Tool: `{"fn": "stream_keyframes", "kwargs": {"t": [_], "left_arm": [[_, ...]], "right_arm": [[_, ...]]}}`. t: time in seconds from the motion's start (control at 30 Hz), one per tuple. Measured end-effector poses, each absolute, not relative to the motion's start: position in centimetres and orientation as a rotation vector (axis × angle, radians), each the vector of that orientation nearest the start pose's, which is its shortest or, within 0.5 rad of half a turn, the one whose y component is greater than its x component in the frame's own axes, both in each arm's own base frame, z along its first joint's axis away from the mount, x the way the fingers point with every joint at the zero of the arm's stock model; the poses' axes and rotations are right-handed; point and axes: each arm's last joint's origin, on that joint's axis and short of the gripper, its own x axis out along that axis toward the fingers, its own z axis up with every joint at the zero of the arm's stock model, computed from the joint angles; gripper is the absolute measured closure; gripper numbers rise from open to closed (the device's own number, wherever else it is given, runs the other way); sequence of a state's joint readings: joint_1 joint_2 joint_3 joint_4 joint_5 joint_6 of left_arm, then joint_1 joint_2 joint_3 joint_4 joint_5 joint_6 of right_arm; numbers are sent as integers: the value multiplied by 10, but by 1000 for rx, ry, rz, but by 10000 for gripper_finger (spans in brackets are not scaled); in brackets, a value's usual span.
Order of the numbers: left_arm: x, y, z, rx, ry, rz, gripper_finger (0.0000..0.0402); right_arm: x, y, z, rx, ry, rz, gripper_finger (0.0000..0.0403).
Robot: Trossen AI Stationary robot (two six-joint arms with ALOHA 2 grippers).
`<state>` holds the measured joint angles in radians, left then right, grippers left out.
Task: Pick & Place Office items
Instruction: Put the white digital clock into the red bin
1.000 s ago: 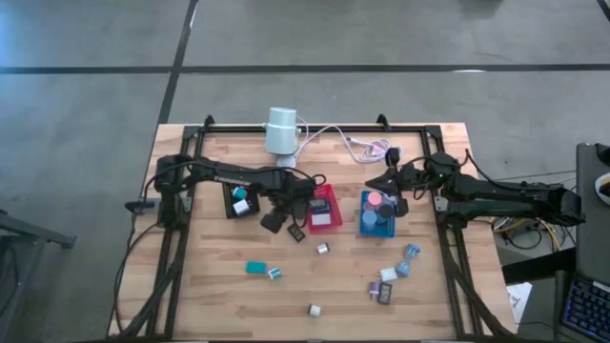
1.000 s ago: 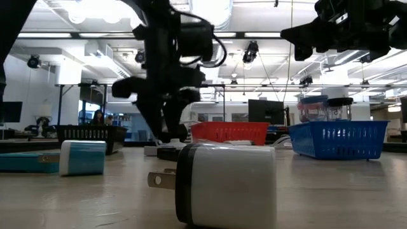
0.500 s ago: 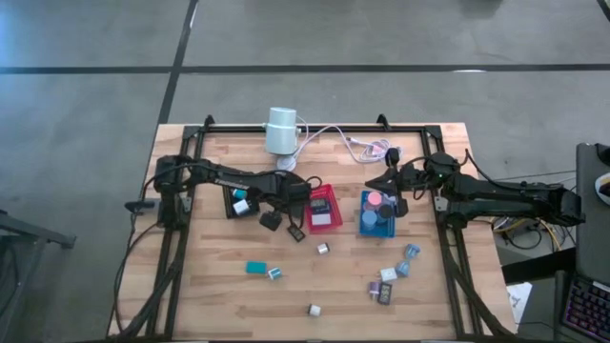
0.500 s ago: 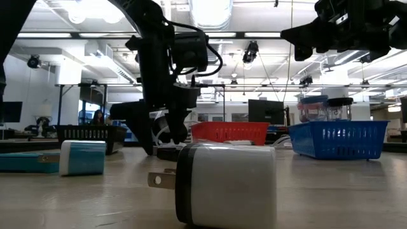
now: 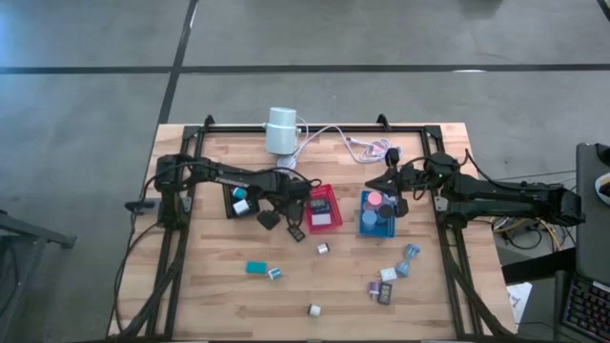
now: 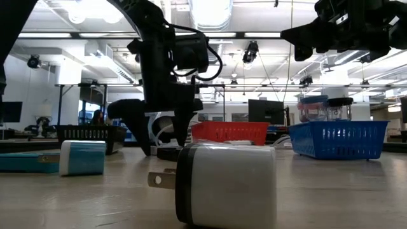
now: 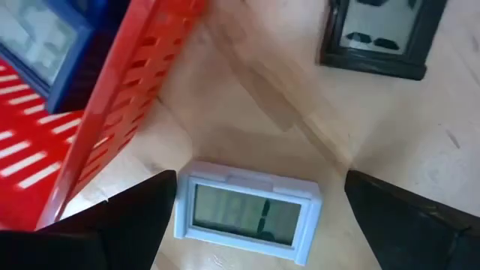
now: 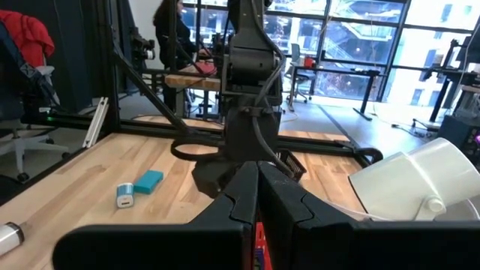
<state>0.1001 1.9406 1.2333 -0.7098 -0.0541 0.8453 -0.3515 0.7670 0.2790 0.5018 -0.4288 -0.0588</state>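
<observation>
My left gripper (image 5: pixel 270 217) points down at the table between the black tray (image 5: pixel 229 205) and the red tray (image 5: pixel 324 206), open. In the left wrist view its fingers (image 7: pixel 120 221) stand on either side of a small white display unit (image 7: pixel 247 212) that lies flat on the wood, apart from it. A black-framed display (image 7: pixel 381 34) lies just beyond. Other office items lie scattered: a teal block (image 5: pixel 255 268), a grey piece (image 5: pixel 323 249), a white plug (image 6: pixel 226 184). My right gripper (image 5: pixel 391 183) waits shut above the blue tray (image 5: pixel 365 225).
The red tray's wall (image 7: pixel 127 97) stands close beside one left finger. A white cylinder (image 5: pixel 281 131) with cables stands at the far edge. A cluster of small pieces (image 5: pixel 386 284) lies near the right front, and a white block (image 5: pixel 314 310) near the front edge.
My left gripper has sunk toward the table, rolled about its own axis and opened wide; its fingers now stand spread just above the wood around the white display unit. My right arm has kept still.
</observation>
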Motion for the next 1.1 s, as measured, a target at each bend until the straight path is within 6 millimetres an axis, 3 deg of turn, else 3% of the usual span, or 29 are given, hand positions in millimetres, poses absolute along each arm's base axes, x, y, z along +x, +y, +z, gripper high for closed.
{"fn": "stream_keyframes", "kwargs": {"t": [0.27, 0.8, 1.0, 1.1], "left_arm": [[348, 38, 133, 640, 1362, -518, 25], [342, 37, 127, 646, 1368, -584, 153], [343, 38, 141, 574, 1373, -457, 151], [345, 39, 158, 488, 1337, -353, 137]], "right_arm": [[162, -47, 226, -68, -15, 76, 394], [162, -47, 226, -69, -15, 75, 394], [162, -47, 226, -76, -16, 75, 394], [162, -47, 226, -76, -16, 75, 394]]}}
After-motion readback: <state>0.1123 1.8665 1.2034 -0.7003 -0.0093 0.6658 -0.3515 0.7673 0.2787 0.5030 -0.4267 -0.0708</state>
